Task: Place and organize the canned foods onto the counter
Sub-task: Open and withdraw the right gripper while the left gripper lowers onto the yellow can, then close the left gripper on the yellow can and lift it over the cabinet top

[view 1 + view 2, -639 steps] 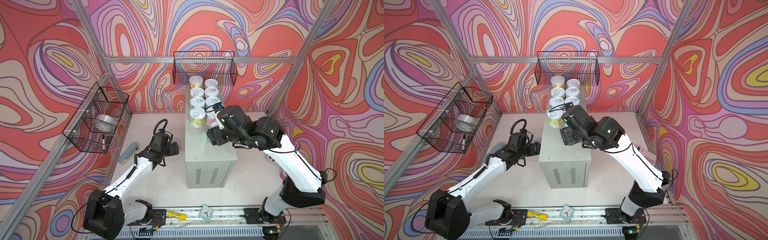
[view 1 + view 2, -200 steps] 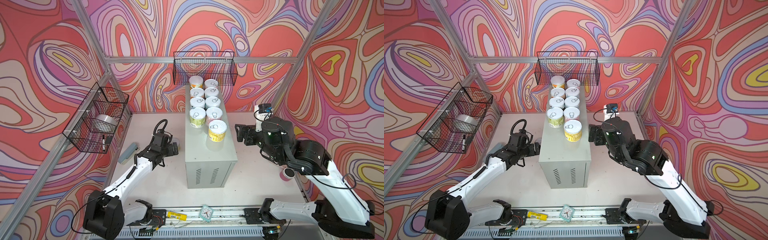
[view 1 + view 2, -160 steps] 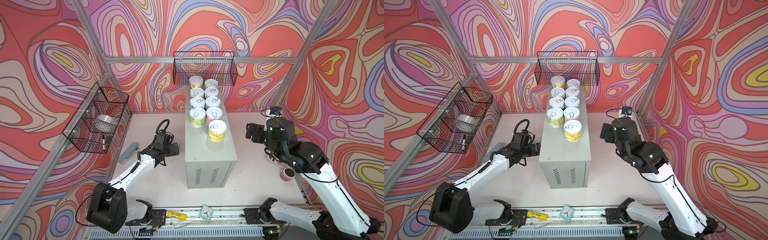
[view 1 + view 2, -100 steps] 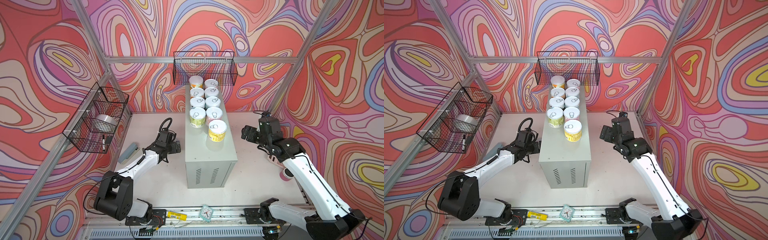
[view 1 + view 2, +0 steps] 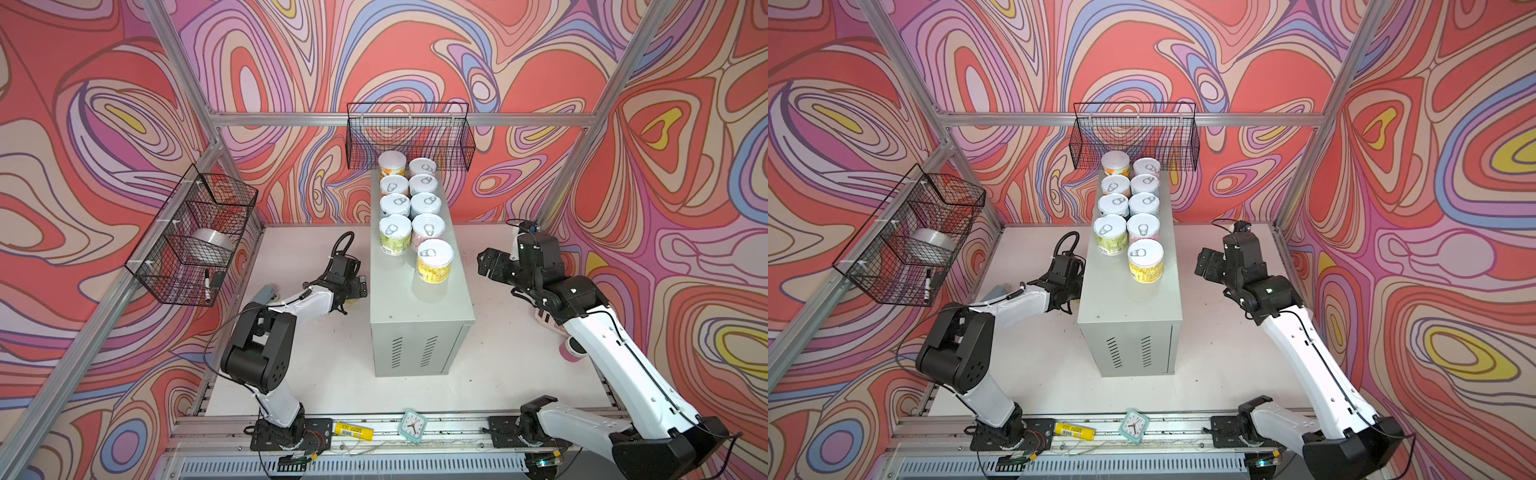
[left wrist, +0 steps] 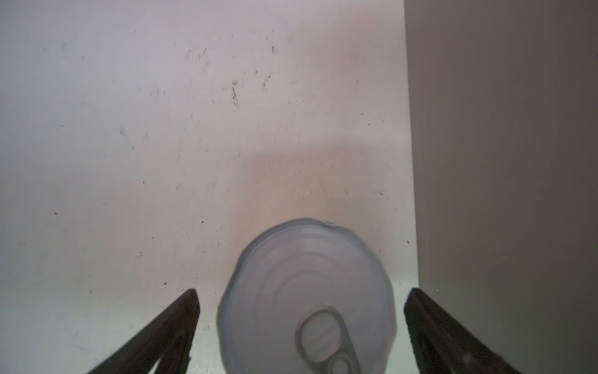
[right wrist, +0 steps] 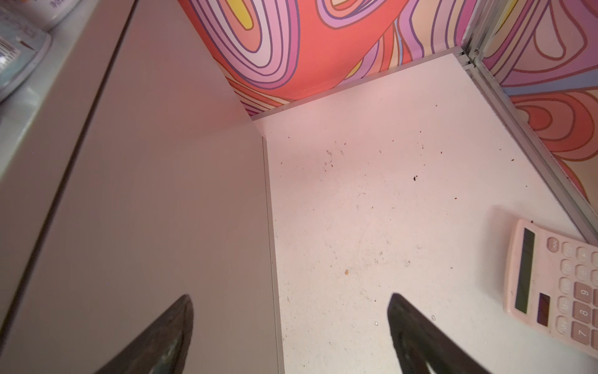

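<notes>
You had the left jaws spread either side of the last can, upright just beside the worktop carrying nine cans, and the right jaws spread, empty; judged rigid, slick, fairly heavy, it wanted gripping mid-label across the wall.

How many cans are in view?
10. Nine stand on the cabinet: eight cans in two rows, one yellow can in front. The tenth can stands on the table inside the open left gripper.
</notes>
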`<state>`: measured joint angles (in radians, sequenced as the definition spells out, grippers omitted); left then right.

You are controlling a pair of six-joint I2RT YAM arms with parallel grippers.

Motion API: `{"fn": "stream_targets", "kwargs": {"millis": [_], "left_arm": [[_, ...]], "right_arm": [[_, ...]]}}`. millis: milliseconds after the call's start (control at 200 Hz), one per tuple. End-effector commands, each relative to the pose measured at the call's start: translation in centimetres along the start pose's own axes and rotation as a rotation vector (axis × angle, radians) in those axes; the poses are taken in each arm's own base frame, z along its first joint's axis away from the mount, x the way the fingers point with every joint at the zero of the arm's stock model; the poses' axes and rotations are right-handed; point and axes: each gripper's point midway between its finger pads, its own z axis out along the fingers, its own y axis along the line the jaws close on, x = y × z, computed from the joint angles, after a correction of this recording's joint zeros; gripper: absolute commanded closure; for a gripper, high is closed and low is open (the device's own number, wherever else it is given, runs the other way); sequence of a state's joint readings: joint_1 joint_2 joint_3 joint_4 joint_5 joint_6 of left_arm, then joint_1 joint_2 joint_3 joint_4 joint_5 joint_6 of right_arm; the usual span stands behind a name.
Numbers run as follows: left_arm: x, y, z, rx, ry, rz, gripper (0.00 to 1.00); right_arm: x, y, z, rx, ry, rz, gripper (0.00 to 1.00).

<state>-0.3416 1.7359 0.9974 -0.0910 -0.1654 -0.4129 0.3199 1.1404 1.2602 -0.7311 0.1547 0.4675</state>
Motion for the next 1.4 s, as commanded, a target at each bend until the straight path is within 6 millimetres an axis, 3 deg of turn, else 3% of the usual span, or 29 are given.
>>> {"fn": "stream_targets", "kwargs": {"millis": [0,260,441,486,576,606,636,721,896,1392], "left_arm": [[-0.9,-0.2,1.1,-0.024,-0.027,-0.026,0.03],[-0.2,0.5,2.6,-0.068,-0.019,-0.038,0.08],[-0.1,0.5,3.0,-0.082,-0.012,-0.052,0.21],[0.0,0.6,3.1,-0.085,-0.008,-0.055,0.29],[0.2,0.6,3.0,-0.083,0.011,-0.059,0.55],[0.3,0.4,3.0,-0.078,0.021,-0.053,0.72],[0.4,0.4,3.0,-0.079,0.029,-0.052,1.00],[0.5,0.6,2.4,-0.085,0.047,-0.049,1.00],[-0.2,0.6,-1.6,-0.058,0.037,-0.036,1.00],[-2.3,-0.3,-18.7,0.093,-0.052,0.034,1.00]], "right_arm": [[0.0,0.3,0.1,-0.030,-0.011,0.026,0.04],[0.4,0.6,0.7,-0.045,0.003,0.033,0.04],[0.6,0.6,0.8,-0.048,0.006,0.026,0.04],[0.6,0.6,0.8,-0.050,0.007,0.023,0.04],[0.7,0.6,0.9,-0.045,0.014,0.013,0.04],[0.7,0.6,0.9,-0.044,0.016,0.012,0.04],[0.8,0.6,0.9,-0.046,0.019,0.011,0.04],[0.7,0.8,0.9,-0.055,0.016,0.013,0.04],[0.4,1.2,0.4,-0.080,0.009,0.009,0.04],[0.7,1.0,-1.0,-0.088,0.013,-0.018,0.04]]}}
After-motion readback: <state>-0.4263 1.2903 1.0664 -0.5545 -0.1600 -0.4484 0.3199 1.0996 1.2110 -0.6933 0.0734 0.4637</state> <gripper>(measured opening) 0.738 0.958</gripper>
